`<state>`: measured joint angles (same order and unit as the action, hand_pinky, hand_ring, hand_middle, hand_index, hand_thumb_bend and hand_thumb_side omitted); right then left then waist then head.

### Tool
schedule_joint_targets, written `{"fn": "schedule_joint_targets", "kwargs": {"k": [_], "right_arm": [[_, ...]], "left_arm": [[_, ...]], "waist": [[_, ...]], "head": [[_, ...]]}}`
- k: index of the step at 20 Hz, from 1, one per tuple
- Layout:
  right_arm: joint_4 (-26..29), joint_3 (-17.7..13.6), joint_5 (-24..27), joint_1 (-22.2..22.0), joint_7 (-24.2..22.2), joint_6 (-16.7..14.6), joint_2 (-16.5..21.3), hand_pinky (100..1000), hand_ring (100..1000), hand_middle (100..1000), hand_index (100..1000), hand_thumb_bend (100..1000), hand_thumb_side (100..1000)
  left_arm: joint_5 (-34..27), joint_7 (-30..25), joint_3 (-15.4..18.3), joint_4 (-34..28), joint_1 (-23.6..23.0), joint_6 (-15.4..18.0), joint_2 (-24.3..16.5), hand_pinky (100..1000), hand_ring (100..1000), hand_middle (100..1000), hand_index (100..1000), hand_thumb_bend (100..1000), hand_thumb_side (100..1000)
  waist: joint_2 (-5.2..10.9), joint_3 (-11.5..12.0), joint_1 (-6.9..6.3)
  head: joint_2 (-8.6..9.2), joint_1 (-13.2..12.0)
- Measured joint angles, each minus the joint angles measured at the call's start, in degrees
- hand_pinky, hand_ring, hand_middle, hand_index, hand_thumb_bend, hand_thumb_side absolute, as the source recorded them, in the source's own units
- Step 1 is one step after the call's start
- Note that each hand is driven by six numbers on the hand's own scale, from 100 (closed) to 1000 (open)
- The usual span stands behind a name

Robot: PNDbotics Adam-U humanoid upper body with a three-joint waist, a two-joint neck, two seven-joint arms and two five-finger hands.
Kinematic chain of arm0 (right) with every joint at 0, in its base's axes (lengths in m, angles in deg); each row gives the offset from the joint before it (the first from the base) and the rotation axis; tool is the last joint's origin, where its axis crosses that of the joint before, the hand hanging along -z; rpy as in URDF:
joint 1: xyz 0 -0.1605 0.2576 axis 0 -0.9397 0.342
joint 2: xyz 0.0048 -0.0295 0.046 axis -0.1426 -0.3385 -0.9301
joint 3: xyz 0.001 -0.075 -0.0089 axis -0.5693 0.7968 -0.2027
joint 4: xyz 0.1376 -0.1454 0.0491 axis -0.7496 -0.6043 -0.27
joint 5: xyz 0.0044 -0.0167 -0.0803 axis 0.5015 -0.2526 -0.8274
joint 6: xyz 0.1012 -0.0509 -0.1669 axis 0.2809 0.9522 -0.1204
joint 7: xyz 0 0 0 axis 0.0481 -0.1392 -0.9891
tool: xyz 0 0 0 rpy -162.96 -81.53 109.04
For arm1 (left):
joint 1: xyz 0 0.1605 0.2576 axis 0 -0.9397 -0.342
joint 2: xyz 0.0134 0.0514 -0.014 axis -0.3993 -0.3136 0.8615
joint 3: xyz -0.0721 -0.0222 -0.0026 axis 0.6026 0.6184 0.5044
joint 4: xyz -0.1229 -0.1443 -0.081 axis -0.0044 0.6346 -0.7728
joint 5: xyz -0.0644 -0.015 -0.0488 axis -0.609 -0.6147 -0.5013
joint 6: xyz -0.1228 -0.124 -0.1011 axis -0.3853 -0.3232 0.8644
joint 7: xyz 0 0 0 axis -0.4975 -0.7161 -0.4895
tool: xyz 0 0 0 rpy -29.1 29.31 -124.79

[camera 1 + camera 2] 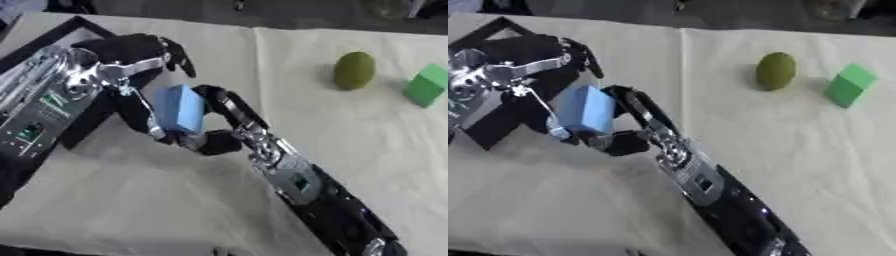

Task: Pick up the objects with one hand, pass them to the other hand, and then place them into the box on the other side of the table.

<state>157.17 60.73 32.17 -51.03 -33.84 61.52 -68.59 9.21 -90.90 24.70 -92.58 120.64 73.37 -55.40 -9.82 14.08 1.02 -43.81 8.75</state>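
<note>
Handover: blue block [179, 109] pinched by right hand [223, 122] alone, left hand [131, 65] open next to it (box [52, 35] just beyond, likely destination).

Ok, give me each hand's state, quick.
Left hand: open next to the blue block.
Right hand: fingers and thumb on the blue block.
</note>
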Motion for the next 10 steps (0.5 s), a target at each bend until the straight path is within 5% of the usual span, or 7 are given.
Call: {"fn": "schedule_joint_targets", "kwargs": {"k": [10], "right_arm": [[-0.50,-0.08,0.04,0.30,0.74,-1.14,-0.01,664,578,371,497,100,100]], "left_arm": [[3.37,2.01,-0.21,2.54,0.02,0.79,0.83,745,716,704,740,640,169]], "waist": [[0.00,-0.04,-0.27]], "head": [[0.00,0.46]]}}
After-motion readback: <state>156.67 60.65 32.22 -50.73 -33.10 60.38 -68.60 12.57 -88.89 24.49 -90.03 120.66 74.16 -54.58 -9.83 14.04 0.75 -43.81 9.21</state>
